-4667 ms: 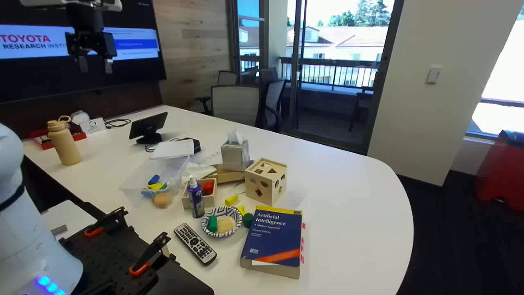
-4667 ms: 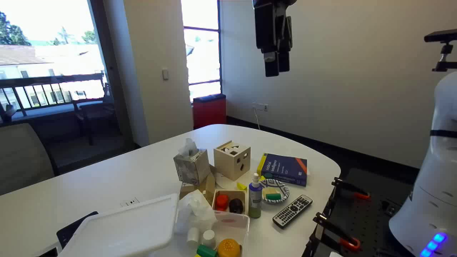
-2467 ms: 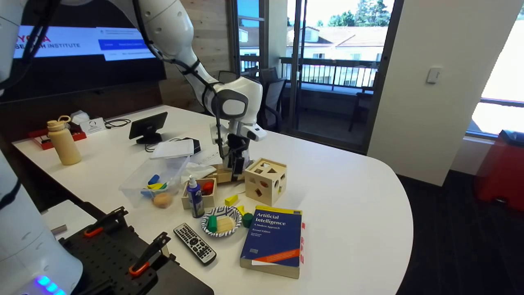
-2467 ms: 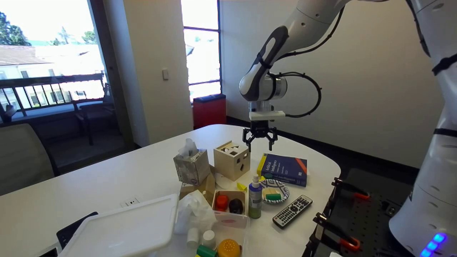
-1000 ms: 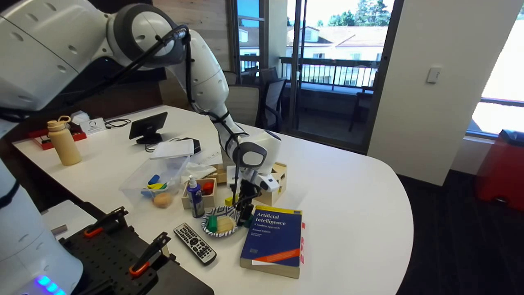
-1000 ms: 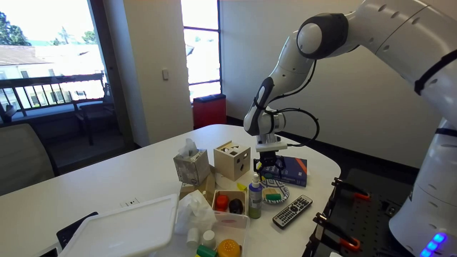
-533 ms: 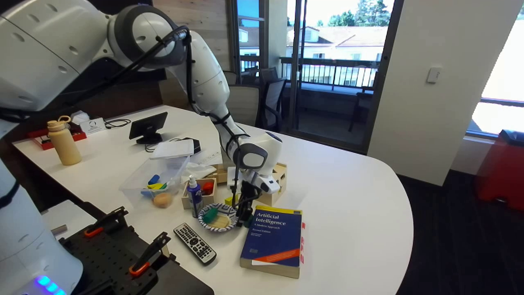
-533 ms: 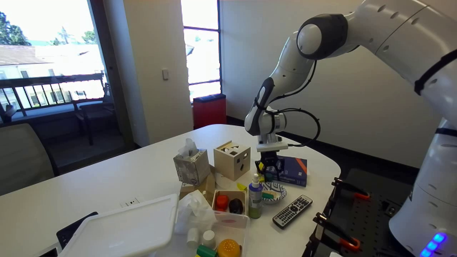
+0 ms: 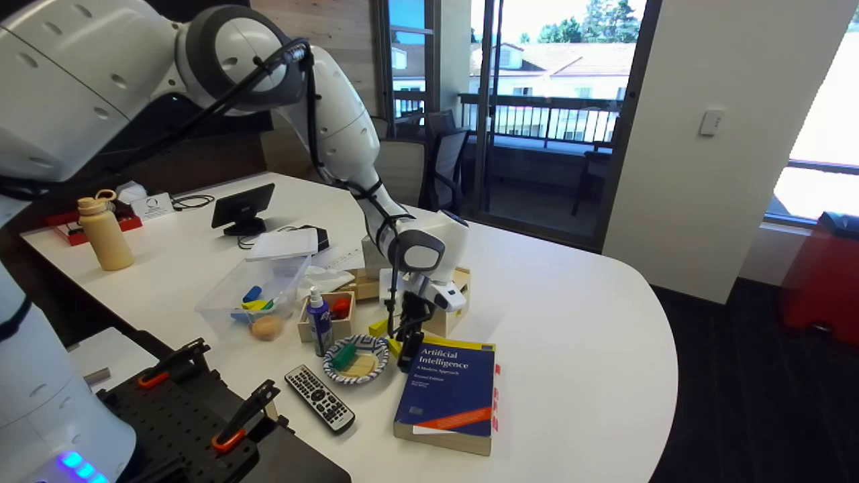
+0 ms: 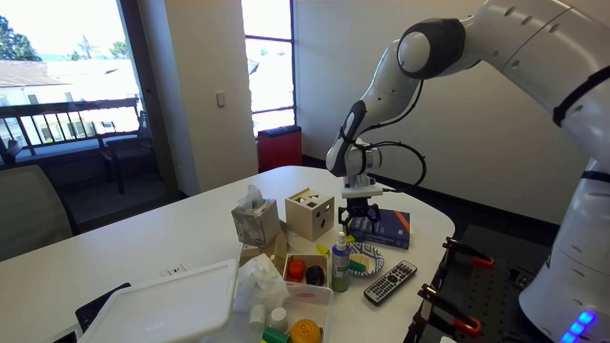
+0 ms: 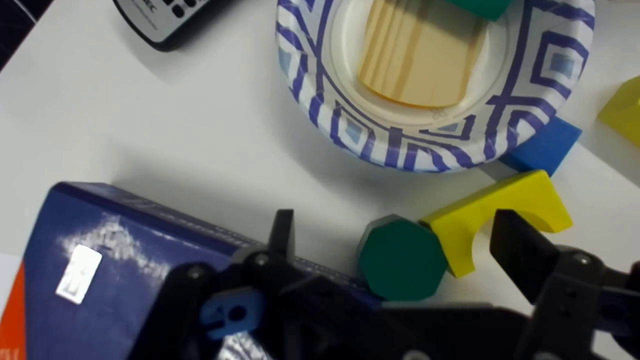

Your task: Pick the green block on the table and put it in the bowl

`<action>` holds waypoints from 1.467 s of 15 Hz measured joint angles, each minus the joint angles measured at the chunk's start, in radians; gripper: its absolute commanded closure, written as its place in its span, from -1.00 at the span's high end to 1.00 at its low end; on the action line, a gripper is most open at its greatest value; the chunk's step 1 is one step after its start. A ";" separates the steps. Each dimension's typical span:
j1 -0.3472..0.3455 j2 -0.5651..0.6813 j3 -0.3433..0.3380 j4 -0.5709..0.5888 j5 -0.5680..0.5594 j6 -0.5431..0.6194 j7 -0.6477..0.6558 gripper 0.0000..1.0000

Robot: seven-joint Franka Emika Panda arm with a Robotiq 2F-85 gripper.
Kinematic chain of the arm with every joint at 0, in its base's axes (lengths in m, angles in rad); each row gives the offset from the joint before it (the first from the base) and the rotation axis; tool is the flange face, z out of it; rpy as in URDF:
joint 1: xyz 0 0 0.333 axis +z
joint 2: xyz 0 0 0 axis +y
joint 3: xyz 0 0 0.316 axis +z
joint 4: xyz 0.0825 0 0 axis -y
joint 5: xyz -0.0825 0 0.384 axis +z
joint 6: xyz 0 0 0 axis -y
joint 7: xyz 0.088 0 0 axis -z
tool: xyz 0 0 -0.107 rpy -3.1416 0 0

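Tool (image 11: 395, 230) released, fingers spread wide. In the wrist view the green block (image 11: 405, 262), eight-sided and dark, shows between them, on the counter (image 11: 200, 110); one finger overlaps the yellow arch (image 11: 492, 210). Contact with the counter, and fingertip height above it, cannot be read.

Green block against or just beside the arch, cannot tell which; book (image 11: 125, 260) close by. A small part of the green block (image 10: 357, 236) shows below the tool in an exterior view; a finger (image 9: 409, 352) hides most or all of it in an exterior view.

Bowl (image 11: 395, 145), patterned, near the block, holding a slab of pale wood (image 11: 420, 60) and a second green piece (image 11: 477, 7), all cropped at the top of the wrist view. Spray bottle (image 10: 340, 267) covers one side of the bowl in an exterior view.

Blue block (image 11: 547, 142) made out in the wrist view only, partly under the rim; whether it props the bowl, unclear.

Farther out: remote (image 11: 165, 20) cropped in the wrist view, whole in both exterior views. Wooden box (image 10: 310, 214) plain in an exterior view, mostly behind the arm (image 9: 342, 131) in an exterior view.
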State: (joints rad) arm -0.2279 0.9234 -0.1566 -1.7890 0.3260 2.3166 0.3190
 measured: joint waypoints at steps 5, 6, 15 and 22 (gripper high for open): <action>0.002 0.000 0.000 0.015 0.000 0.000 0.001 0.17; 0.002 0.001 0.000 0.015 0.000 0.000 0.002 0.02; 0.007 -0.001 -0.004 0.015 -0.002 -0.001 0.043 -1.00; 0.010 -0.002 -0.008 0.010 -0.002 -0.001 0.045 0.14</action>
State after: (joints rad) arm -0.2184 0.9214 -0.1641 -1.7790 0.3242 2.3155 0.3638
